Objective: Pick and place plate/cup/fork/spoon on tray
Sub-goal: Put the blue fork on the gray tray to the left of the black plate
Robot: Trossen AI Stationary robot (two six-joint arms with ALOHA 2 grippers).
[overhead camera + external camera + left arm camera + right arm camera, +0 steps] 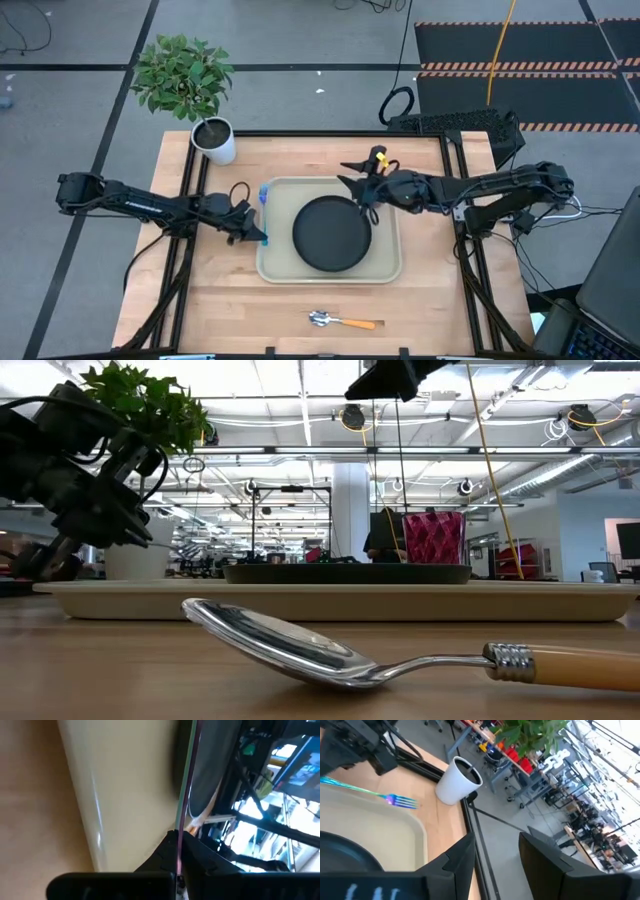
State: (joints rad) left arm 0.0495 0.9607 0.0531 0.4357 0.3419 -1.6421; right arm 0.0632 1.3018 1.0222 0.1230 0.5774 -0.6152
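The black plate lies on the cream tray. The red cup stands on the tray behind the plate; in the high view my right gripper covers it. My right gripper is open and empty above the cup, high in the low view. My left gripper is shut on the fork over the tray's left rim. The orange-handled spoon lies flat on the table near the front edge. My left gripper pinches the fork's handle between its two fingers, near the handle's near end. The fingers come from the table's left, across the fork. The fork is lifted clear over the tray's left rim, roughly level, its tines toward the far edge.
A white pot with a green plant stands at the table's far left corner, just beyond the fork's tines. Bare wood lies in front of the tray around the spoon. Black frame rails run along both table sides.
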